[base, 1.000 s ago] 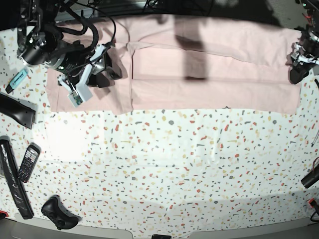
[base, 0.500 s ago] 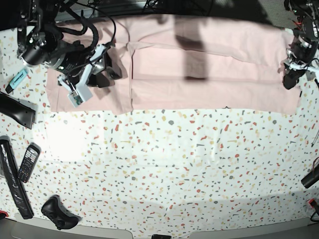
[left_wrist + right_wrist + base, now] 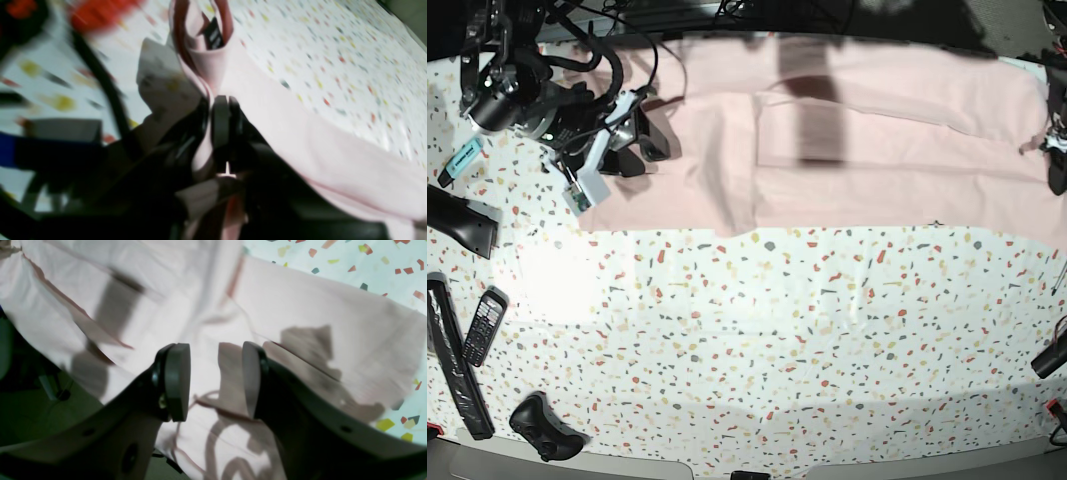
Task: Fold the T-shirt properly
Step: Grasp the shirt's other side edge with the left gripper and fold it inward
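Shirt [image 3: 867, 130] stretched long across table's [image 3: 757, 330] far edge, between both grippers.
Left gripper [image 3: 218, 110] clamped on one end; right gripper [image 3: 215, 380] hovering apart, empty, over other end.

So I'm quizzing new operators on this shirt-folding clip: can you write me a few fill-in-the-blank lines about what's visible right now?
1. The left gripper is ____ on the T-shirt.
2. The right gripper hovers over the shirt with its jaws ____.
3. The shirt's colour is pale ____.
4. The phone lies on the table, ____ from the shirt.

Missing words: shut; open; pink; apart
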Controlling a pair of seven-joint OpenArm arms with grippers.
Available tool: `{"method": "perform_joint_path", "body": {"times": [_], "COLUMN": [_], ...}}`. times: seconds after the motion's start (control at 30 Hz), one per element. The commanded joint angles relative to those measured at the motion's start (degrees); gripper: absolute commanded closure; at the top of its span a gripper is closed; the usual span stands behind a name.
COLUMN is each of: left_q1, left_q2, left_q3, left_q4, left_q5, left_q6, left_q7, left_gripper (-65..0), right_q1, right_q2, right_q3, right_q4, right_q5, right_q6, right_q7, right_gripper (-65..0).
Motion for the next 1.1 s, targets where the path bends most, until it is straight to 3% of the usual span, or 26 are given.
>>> {"method": "perform_joint_path", "body": {"times": [0.0, 0.17, 0.4, 0.53, 0.77, 0.87, 1.07], "left_q1": [-0.11, 1.4, 8.02, 8.37, 8.33, 8.31, 8.31], "left_q2": [-1.11, 2.16, 13.07, 15.65, 20.96, 23.34, 24.15], "left_q3": [-0.48, -2.67, -2.25, 2.8, 12.61, 14.47, 17.51], "left_q4": [1.49, 7.26, 22.34, 24.83, 24.98, 24.98, 24.98], "left_q5": [-2.34, -12.79, -20.22, -25.51, -25.35, -22.32, -20.44], "left_q6": [-0.48, -1.0, -1.0, -1.0, -1.0, -1.0, -1.0], "left_q7": [0.68, 11.26, 18.8, 21.49, 21.46, 20.65, 20.61], "left_gripper": [0.0, 0.0, 0.0, 0.0, 0.0, 0.0, 0.0], "right_q1": [0.44, 0.44, 0.44, 0.44, 0.44, 0.44, 0.44], "right_q2": [0.5, 0.5, 0.5, 0.5, 0.52, 0.52, 0.52], "right_q3": [0.44, 0.44, 0.44, 0.44, 0.44, 0.44, 0.44], "right_q4": [1.16, 1.16, 1.16, 1.16, 1.16, 1.16, 1.16], "right_q5": [0.68, 0.68, 0.68, 0.68, 0.63, 0.63, 0.63], "right_q6": [0.61, 0.59, 0.61, 0.61, 0.61, 0.61, 0.61], "right_q7": [1.11, 1.11, 1.62, 1.7, 1.7, 1.7, 2.25], "right_gripper": [-25.0, -25.0, -25.0, -25.0, -25.0, -25.0, -25.0]}}
